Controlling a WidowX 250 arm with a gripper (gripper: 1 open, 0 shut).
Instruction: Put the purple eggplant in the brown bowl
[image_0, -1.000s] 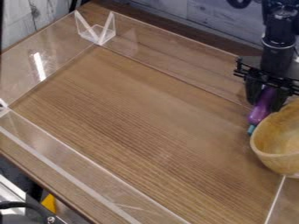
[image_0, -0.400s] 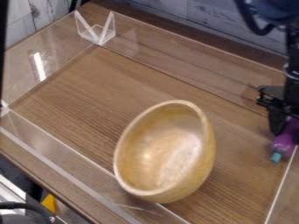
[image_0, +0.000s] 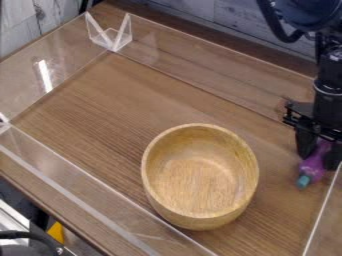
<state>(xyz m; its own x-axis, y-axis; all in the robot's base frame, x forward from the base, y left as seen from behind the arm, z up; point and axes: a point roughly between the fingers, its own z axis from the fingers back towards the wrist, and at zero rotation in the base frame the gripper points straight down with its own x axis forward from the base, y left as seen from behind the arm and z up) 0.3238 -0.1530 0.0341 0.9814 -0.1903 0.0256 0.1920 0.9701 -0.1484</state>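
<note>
With the brown bowl (image_0: 201, 188) now shifted to mid-counter (image_0: 120, 100), I see my end effector (image_0: 317, 152) pressed together on the purple eggplant (image_0: 315, 165) just right of the rim, so I judge a carry left over the hollow remains.

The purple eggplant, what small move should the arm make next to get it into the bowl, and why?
Probably a short lift. The end effector looks shut on the purple eggplant, which sits low by the table's right edge, beside the brown bowl and below its thick rim. Raising it first should clear the rim before moving left.
</note>
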